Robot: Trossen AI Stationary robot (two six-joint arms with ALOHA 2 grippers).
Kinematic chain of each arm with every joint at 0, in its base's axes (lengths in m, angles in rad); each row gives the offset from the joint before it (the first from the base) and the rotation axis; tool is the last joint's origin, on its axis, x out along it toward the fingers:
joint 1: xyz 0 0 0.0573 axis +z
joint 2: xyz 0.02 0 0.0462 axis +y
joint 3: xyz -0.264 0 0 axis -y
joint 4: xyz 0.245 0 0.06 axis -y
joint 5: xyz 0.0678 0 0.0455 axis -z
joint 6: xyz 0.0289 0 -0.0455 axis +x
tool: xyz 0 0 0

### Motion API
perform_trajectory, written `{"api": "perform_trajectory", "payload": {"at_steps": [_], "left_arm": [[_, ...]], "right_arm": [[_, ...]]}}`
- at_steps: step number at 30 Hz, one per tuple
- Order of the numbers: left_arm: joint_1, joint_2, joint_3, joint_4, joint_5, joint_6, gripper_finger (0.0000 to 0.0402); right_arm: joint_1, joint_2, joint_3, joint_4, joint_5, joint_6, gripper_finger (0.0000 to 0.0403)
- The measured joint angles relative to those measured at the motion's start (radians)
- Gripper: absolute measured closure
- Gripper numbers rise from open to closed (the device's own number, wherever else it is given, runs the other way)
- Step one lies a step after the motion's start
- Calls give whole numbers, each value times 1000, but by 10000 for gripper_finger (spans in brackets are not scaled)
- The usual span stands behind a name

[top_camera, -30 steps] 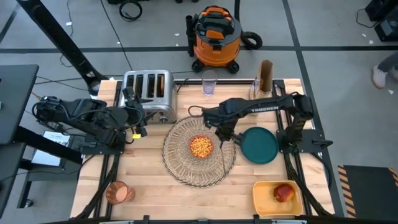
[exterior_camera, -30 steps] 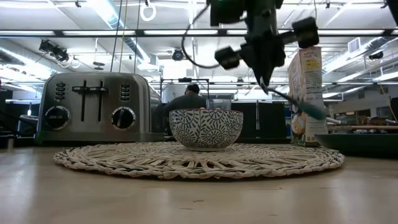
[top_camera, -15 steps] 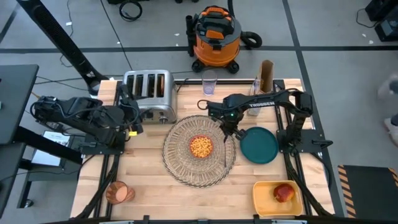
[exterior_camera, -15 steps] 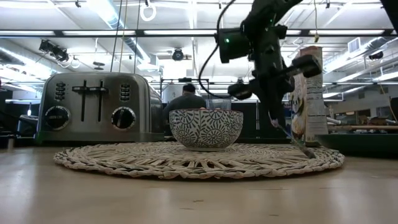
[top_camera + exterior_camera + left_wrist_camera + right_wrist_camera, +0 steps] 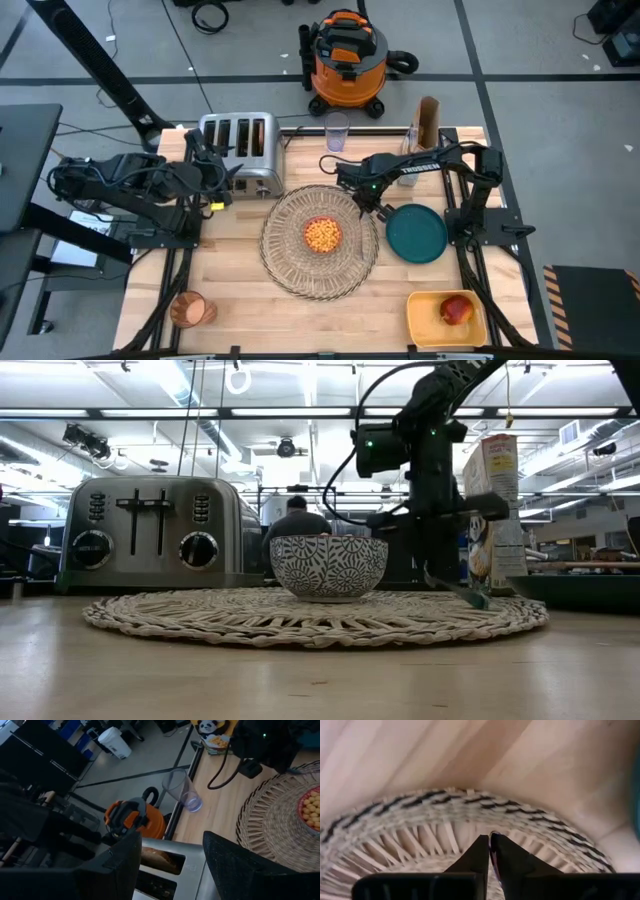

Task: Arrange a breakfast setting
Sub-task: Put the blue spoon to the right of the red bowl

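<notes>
Right arm: reaches low over the placemat [image 5: 320,240] at its 2 o'clock edge; right gripper [image 5: 490,851] nearly closed on the spoon [image 5: 462,592].
Left arm: left gripper [image 5: 172,865] open above the toaster [image 5: 238,150], toast [image 5: 159,860] inside.
Bowl [image 5: 321,236]: mat centre, holding cereal.
Tub [image 5: 446,316]: holds apple [image 5: 456,310].

I see my right gripper [image 5: 371,208] now lower, resting the small blue spoon [image 5: 455,589] on the round woven straw placemat's [image 5: 290,270] right edge.

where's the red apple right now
In the high view the red apple sits inside the yellow square tub at the table's near right corner, just below the dark teal plate.
</notes>
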Motion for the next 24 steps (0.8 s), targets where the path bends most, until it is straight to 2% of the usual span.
{"api": "perform_trajectory", "payload": {"at_steps": [8,14,19,24], "left_arm": [[0,0,0,2,0,-32,184],[0,0,0,1,0,-53,184],[0,-1,0,-5,0,-53,184],[0,-1,0,1,0,-53,184]], "right_arm": [[1,0,-8,-4,29,12,323],[19,0,7,-9,29,-123,297],[106,-2,22,-15,38,-233,295],[210,-1,-14,-7,68,-222,296]]}}
